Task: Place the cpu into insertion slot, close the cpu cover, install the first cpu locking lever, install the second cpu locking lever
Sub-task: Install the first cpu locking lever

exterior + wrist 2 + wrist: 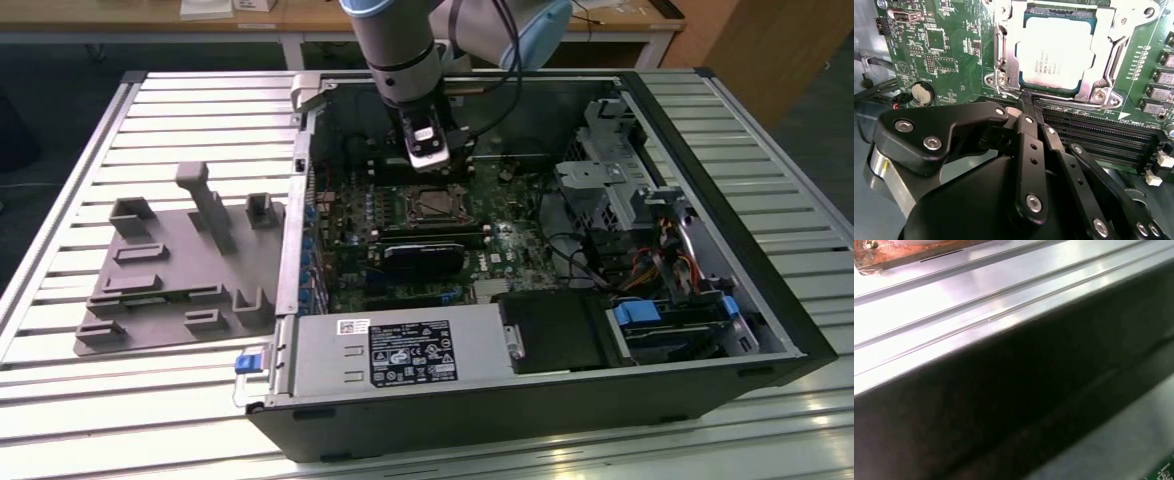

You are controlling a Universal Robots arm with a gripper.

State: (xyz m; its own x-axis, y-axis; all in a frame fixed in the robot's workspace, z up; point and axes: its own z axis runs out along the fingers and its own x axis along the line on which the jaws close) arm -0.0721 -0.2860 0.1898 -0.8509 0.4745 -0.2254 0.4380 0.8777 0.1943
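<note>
In the second wrist view the cpu (1054,47) lies flat in the insertion slot (1026,22), silvery top up. The cpu cover (1109,60) is down over the chip's edges, its window framing the top. Thin metal lever rods run along the socket's sides (996,50); whether they are latched I cannot tell. My gripper (1028,102) has its black fingers (1026,135) pressed together, tips at the socket's near edge with nothing visible between them. In the exterior view the gripper (430,165) hangs inside the open computer case, just behind the socket (434,205).
The case (747,300) lies open on a slatted metal table (160,110). A black card (420,255) and memory slots (1104,135) flank the socket. A grey fixture (174,270) sits on the exterior view's left. Cables and drive bays (641,210) crowd the right.
</note>
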